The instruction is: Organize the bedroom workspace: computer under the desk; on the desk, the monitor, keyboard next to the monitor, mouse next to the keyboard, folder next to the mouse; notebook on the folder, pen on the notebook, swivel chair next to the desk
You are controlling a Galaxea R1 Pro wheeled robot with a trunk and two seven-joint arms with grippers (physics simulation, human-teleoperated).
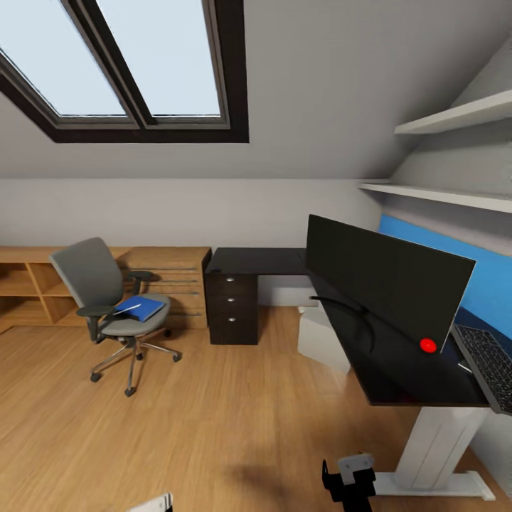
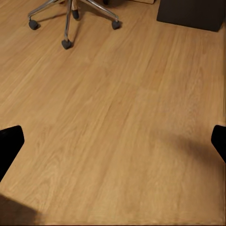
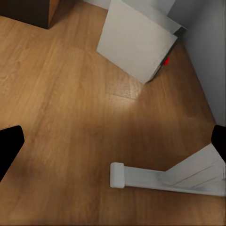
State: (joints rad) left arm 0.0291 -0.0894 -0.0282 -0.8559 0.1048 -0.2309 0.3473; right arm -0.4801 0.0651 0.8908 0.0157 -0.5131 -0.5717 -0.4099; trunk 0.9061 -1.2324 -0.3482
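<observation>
The grey swivel chair stands on the floor left of the black desk, well apart from it. A blue folder lies on its seat, with a thin pale strip across it that I cannot identify. The wide black monitor stands on the desk, the keyboard to its right at the frame edge. The white computer sits under the desk. Mouse, notebook and pen are out of view. My left gripper and right gripper hang open over bare floor.
The desk's three-drawer unit stands beside light wooden low cabinets. The chair's castered base is ahead of my left gripper. The desk's white foot lies close under my right gripper. A red dot marks the monitor's corner.
</observation>
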